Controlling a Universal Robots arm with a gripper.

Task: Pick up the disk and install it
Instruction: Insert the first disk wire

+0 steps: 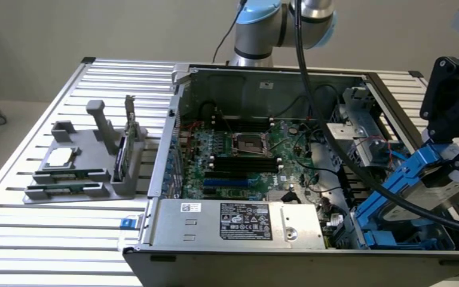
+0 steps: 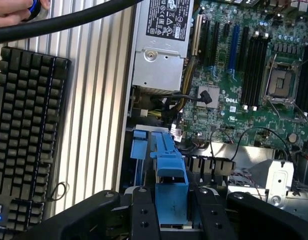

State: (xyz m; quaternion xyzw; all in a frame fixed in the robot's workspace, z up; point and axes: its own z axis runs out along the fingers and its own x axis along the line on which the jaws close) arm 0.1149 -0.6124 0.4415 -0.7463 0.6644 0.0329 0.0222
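Note:
The disk (image 1: 435,186) is a silver-grey drive framed by bright blue rails. It hangs tilted over the near corner of the open computer case (image 1: 174,119), on the exterior view's right. My gripper (image 1: 456,167) is shut on it from above. In the wrist view, the disk's blue carrier (image 2: 171,175) sits between my two black fingers (image 2: 143,215), over the case's drive bay area.
Inside the case lie the motherboard (image 1: 245,155) and a silver power supply (image 1: 233,221); more blue rails (image 1: 381,238) stand in the bay below the disk. A grey parts stand (image 1: 86,170) is on the exterior view's left. A keyboard (image 2: 26,135), a hand (image 2: 11,12) and a black cable (image 2: 68,20) appear in the wrist view.

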